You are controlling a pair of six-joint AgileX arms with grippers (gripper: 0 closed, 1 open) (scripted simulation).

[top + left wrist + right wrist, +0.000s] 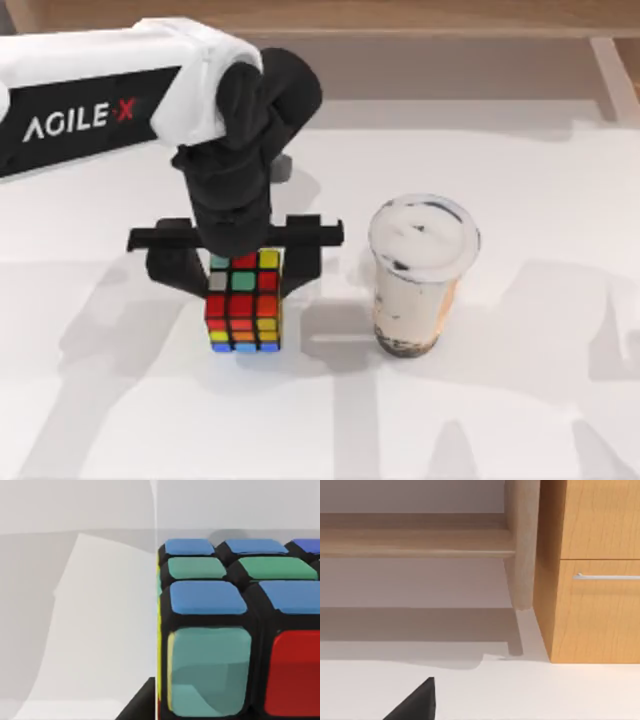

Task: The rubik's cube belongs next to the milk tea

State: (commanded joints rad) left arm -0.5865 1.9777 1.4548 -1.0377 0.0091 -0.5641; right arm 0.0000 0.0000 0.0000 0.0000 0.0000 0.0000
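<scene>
A: What sits between the left jaws [236,268]?
B: The cube [243,302], on the tabletop [520,420]; the jaws are clamped on it from either side.
A: Beyond them?
B: The tea [420,275], upright, near the cube but apart.
A: The right jaws?
B: Cannot tell.

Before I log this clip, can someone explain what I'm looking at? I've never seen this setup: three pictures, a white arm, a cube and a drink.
It is a rendered scene of two AgileX robot arms at a white table. One picture looks down from above; the other two come from cameras on each arm's wrist. From above, the left end effector straddles the rubik's cube, its fingers at either side. The milk tea stands to the cube's right, with a gap between. The left wrist picture shows the cube close up. The right wrist camera faces a wooden cabinet.
</scene>
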